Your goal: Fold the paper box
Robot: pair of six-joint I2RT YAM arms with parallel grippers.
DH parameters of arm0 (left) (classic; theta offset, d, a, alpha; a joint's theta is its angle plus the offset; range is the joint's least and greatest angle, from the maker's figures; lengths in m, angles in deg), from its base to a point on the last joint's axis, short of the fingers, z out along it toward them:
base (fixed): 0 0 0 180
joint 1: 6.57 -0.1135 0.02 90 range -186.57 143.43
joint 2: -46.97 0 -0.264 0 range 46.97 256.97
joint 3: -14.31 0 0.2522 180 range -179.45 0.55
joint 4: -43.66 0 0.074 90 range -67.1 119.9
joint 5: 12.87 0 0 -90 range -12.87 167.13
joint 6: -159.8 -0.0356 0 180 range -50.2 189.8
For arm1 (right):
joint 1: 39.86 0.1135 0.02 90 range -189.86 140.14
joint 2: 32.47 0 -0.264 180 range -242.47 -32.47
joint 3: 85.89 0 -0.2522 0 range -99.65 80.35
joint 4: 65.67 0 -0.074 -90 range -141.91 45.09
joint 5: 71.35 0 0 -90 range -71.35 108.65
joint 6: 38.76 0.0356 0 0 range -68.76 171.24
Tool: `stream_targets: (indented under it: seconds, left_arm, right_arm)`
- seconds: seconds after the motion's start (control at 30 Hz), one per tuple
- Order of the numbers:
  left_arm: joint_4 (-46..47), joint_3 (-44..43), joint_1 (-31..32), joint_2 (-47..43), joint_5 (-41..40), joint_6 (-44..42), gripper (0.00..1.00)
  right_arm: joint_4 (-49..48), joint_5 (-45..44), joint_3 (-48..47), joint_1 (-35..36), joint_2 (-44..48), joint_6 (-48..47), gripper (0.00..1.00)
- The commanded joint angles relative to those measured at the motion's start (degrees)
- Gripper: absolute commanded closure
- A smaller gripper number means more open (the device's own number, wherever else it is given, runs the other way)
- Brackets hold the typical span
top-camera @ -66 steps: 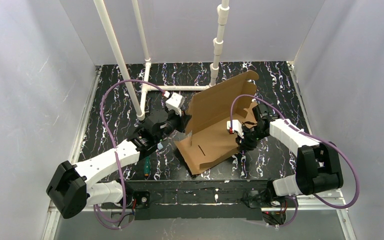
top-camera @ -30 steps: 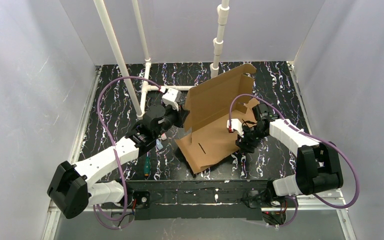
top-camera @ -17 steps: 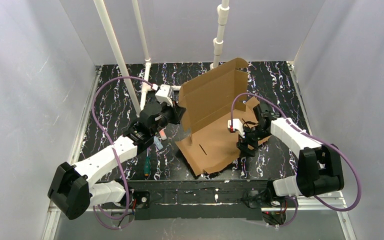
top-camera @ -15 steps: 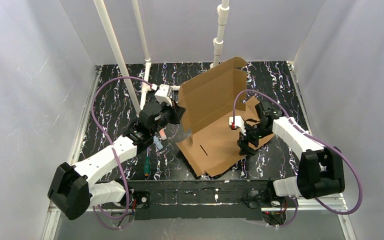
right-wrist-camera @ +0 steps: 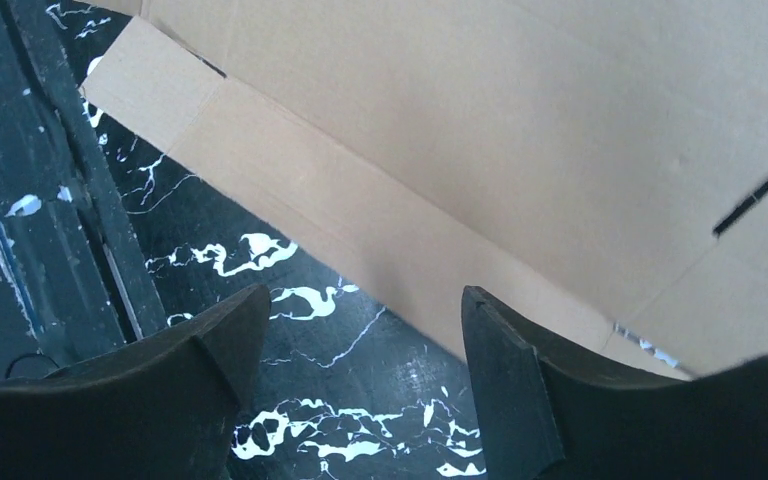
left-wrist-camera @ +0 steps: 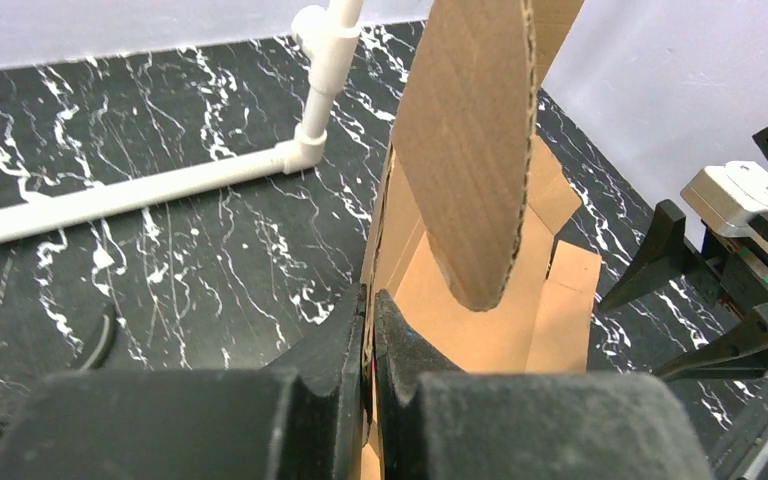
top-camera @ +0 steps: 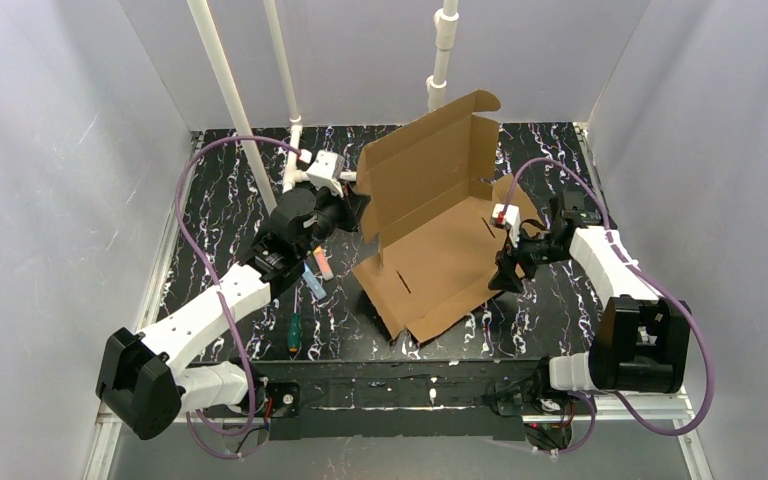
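Where left gripper [left-wrist-camera: 370, 305] pinches, paper box [top-camera: 438, 262] stands upright

The table [top-camera: 222, 190] has a black top veined with white, marble-like, and is walled in by pale panels on three sides. The paper box [top-camera: 438, 268] rests on it right of centre: its brown base panel lies flat on the top, one corner pointing toward the near edge. White pipes [left-wrist-camera: 160, 190] lie along the back left, joined at an elbow. Left of the box, near the front, lies a small green-handled tool [top-camera: 292, 335], possibly a screwdriver. Just beyond it lie two short pen-like pieces, one bluish [top-camera: 312, 286] and one pinkish [top-camera: 324, 268].
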Motion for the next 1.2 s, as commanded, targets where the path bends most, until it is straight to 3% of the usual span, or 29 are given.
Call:
stream_targets:
  seconds: [0.0,0.33,0.53,0.63,0.93,1.17]
  left_arm:
    - [1.47,-3.33,-0.87,0.15,-0.24,-5.32,1.00]
    - [1.79,-5.03,-0.98,0.24,2.13,-12.08,1.00]
    - [1.84,-3.24,-0.95,-0.34,1.94,-10.19,1.00]
    - [1.82,-1.42,-0.98,-1.17,1.44,-8.64,1.00]
    - [2.00,1.06,-0.98,-3.44,1.95,-6.94,1.00]
    - [2.06,1.61,-0.98,-4.18,2.13,-6.40,1.00]
  right_arm:
    - [-4.24,1.71,-1.22,-2.26,-0.08,7.37,0.22]
    - [-19.14,-4.00,1.16,-7.43,1.17,22.20,0.22]
    - [-36.33,-20.94,6.77,-11.45,0.66,46.67,0.23]
    - [-37.48,-25.84,7.09,-12.82,-2.59,51.55,0.22]
    - [-38.07,-19.78,6.41,-14.34,-11.81,55.91,0.22]
    - [-42.89,-12.09,5.30,-14.43,-17.90,59.71,0.30]
